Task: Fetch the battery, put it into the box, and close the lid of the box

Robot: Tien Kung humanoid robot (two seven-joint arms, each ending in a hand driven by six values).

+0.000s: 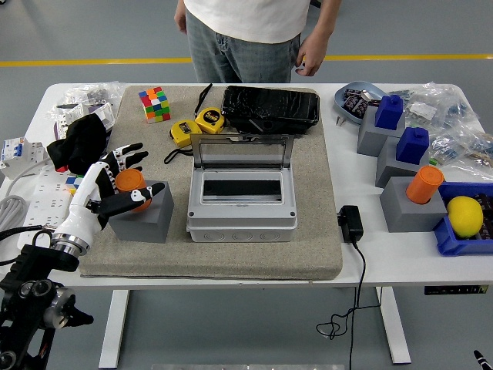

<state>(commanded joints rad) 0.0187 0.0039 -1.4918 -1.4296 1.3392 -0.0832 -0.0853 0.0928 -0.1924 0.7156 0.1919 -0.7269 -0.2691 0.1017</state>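
My left hand point(115, 181) is wrapped loosely round the orange battery point(131, 187), thumb in front, fingers behind; battery sits upright in 1 grey block point(141, 217) at mat's left. Box point(242, 199) mid-mat, lid point(242, 152) up. Right: 3 more grey blocks, 2 blue batteries, 1 orange. Far: 2 tape measures, 1 cube, labels unreadable. White table point(400, 258), grey floor, yellow line.

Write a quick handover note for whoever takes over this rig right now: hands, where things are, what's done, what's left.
Left hand: fingers wrapped around the orange battery, which sits in its grey holder on the mat; not lifted out.
Right hand: not in view.
Box: centre of the mat, lid standing open, nothing inside.
A person stands at the far side, hands off the table.
Done: nothing beyond the reach.
Left: lift battery, place in box, close lid.
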